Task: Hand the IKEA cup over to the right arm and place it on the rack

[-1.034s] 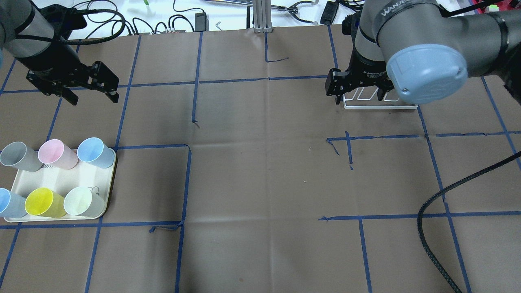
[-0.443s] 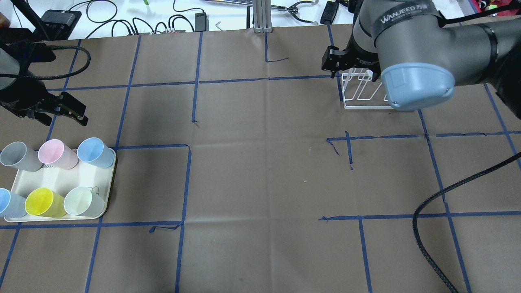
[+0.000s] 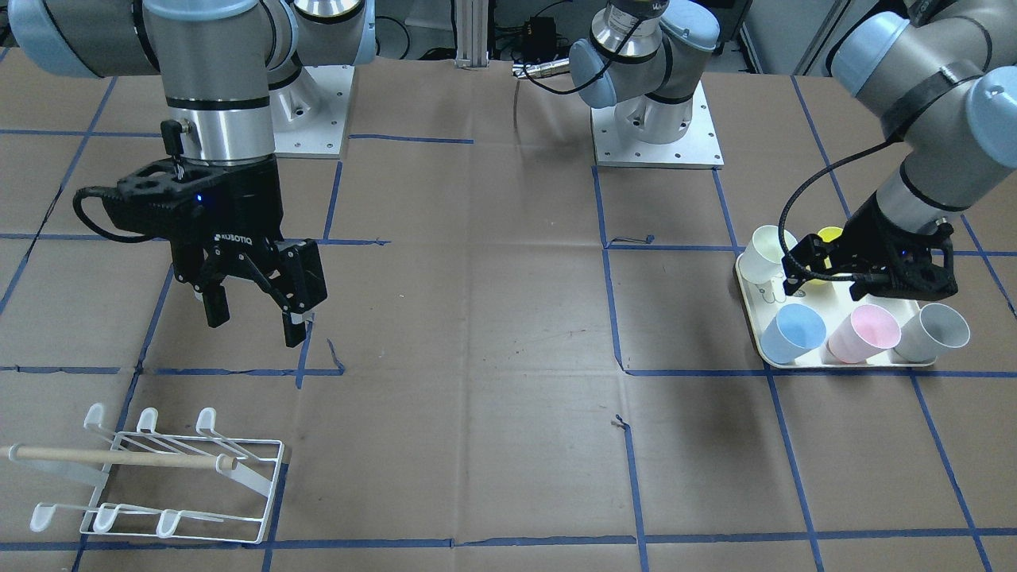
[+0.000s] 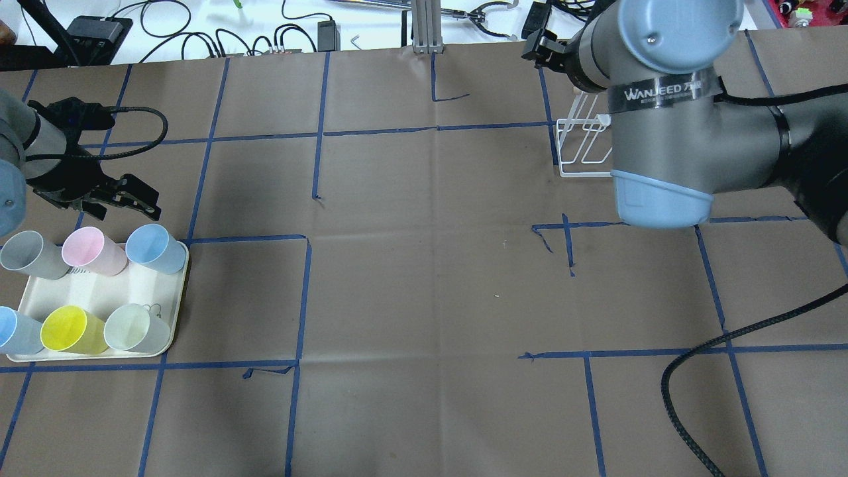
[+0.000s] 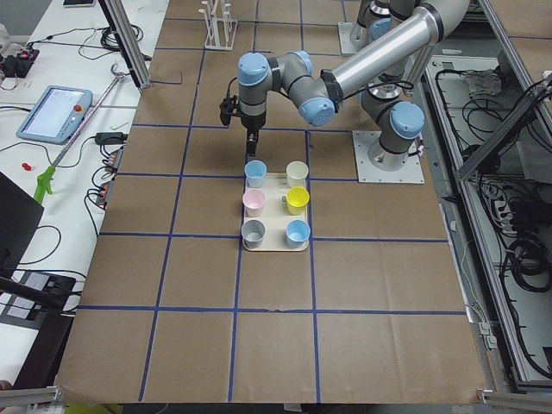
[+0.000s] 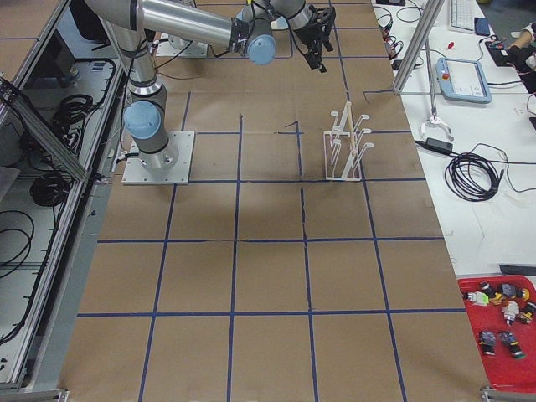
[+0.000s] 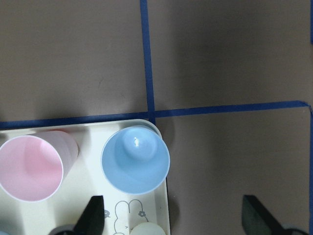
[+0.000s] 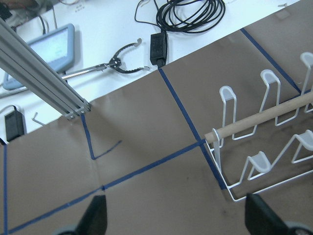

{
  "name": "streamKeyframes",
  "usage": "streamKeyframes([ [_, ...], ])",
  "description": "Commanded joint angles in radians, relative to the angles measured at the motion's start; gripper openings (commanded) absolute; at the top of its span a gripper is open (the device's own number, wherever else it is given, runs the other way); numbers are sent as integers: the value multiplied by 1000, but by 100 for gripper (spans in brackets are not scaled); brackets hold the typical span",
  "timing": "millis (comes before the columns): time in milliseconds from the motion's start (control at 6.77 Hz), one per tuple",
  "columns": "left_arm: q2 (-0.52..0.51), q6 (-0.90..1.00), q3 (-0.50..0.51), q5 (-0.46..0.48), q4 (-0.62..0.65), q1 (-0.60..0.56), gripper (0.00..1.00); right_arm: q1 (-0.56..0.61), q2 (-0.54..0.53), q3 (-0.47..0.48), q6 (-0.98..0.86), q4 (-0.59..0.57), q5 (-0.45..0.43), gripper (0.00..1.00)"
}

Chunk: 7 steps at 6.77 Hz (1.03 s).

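Several pastel cups stand on a cream tray (image 4: 112, 288): grey, pink (image 4: 89, 250), blue (image 4: 152, 246), another blue, yellow and pale green. My left gripper (image 4: 122, 207) is open and empty, hovering over the tray's far edge. In the left wrist view the blue cup (image 7: 135, 159) and the pink cup (image 7: 32, 169) lie just ahead of the open fingers (image 7: 93, 218). It also hangs above the tray in the front view (image 3: 866, 284). My right gripper (image 3: 254, 318) is open and empty, held high near the white wire rack (image 3: 159, 477). The rack (image 8: 264, 147) holds no cup.
The rack (image 4: 583, 149) stands at the far right, partly hidden by the right arm. Cables, tools and an aluminium post (image 4: 424, 26) lie beyond the table's far edge. A black hose (image 4: 715, 344) trails across the near right.
My left gripper has moved back toward the tray, close to the pink and blue cups. My right gripper has swung from over the rack toward the table's far edge. Both stay open.
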Motion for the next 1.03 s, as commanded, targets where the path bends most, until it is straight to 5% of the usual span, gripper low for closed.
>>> streamKeyframes([
  [0, -58, -4, -54, -4, 105, 0, 99, -2, -80, 86, 140, -100, 167, 100],
  [295, -78, -10, -129, -1, 181, 0, 99, -8, -126, 170, 145, -103, 430, 100],
  [886, -95, -7, -178, 9, 255, 1, 99, 3, -112, 204, 502, -168, 509, 100],
])
